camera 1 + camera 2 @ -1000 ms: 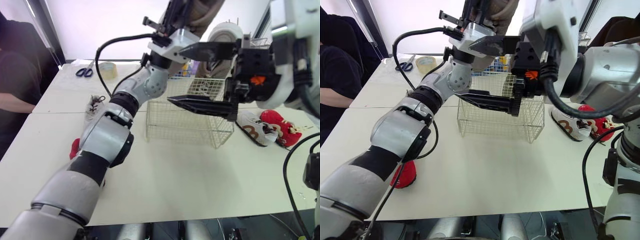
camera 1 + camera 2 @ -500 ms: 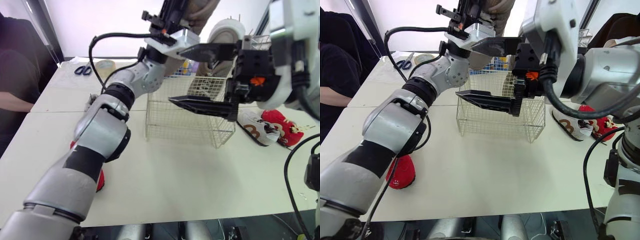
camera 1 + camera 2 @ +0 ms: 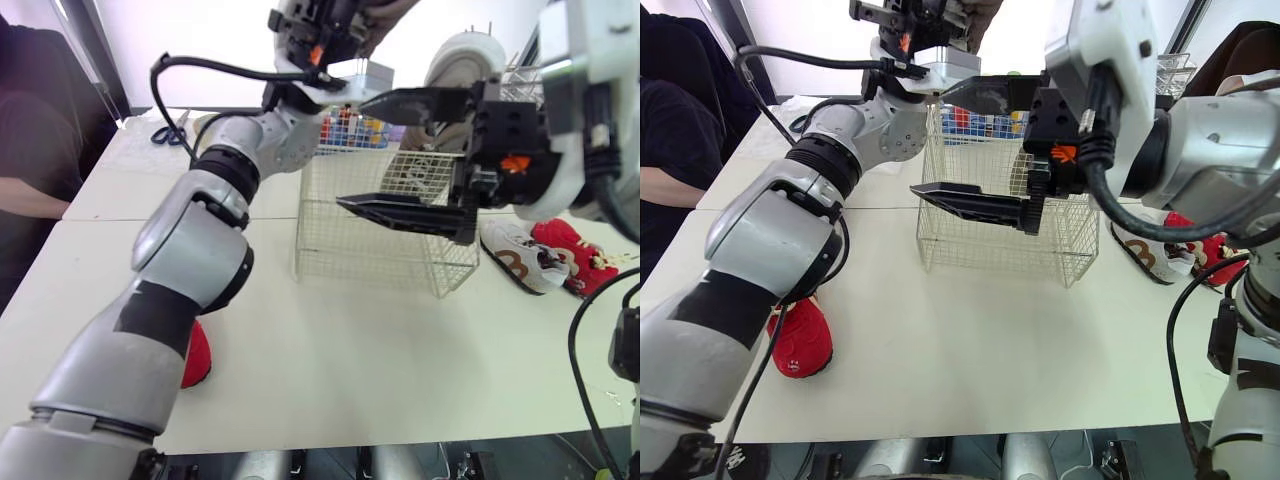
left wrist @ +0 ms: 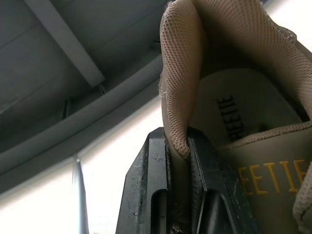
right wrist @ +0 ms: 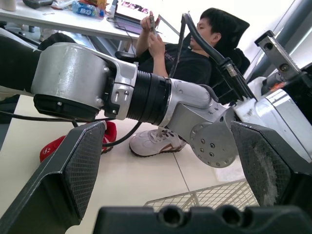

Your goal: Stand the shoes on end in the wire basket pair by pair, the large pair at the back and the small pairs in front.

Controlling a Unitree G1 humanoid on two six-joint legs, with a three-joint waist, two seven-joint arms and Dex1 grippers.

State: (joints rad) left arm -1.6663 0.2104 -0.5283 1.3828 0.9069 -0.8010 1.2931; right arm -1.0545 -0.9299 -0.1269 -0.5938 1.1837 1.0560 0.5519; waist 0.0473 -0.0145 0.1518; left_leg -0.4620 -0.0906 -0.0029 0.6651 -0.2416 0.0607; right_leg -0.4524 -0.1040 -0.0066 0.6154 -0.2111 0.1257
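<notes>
My left gripper (image 3: 322,40) is raised high above the back left of the wire basket (image 3: 380,245). It is shut on the heel collar of a large tan mesh shoe (image 4: 234,97), whose edge is pinched between the two fingers (image 4: 151,165). My right gripper (image 3: 355,153) hangs open in front of the basket, nothing between its fingers. A small white-and-brown shoe (image 3: 515,255) and a red shoe (image 3: 572,258) lie to the right of the basket. Another red shoe (image 3: 800,340) lies at the near left of the table.
Scissors (image 3: 166,131) lie at the far left of the table. A box of coloured items (image 3: 350,130) stands behind the basket, and the other large tan shoe stands on end in the basket. A person in black (image 3: 30,150) sits at the left edge.
My left arm has turned the tan shoe a little. The right gripper has held still and open.
</notes>
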